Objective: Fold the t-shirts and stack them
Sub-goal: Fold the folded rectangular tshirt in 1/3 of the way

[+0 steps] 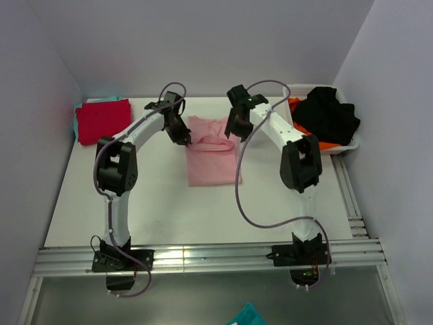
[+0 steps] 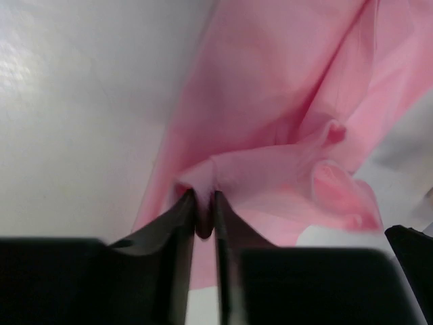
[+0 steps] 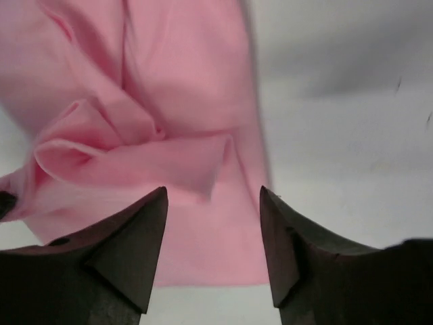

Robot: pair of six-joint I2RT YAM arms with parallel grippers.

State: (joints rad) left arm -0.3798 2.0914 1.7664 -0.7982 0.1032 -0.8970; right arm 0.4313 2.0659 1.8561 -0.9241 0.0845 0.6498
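Three t-shirts on table point(image 1: 155, 203). Far-left corner: one red tee point(image 1: 103, 120), folded, atop one teal tee point(image 1: 103, 99), only its edge showing. Centre: one pink tee point(image 1: 213, 166), rumpled near top. Left gripper point(image 2: 204, 206) jaws opening slightly, releasing pink fold. Right gripper point(image 3: 213, 196) jaws apart over pink tee's right side. Far right: one white basket point(image 1: 346, 98) holding one black garment point(image 1: 328, 116) over one orange cloth point(image 1: 298, 108).
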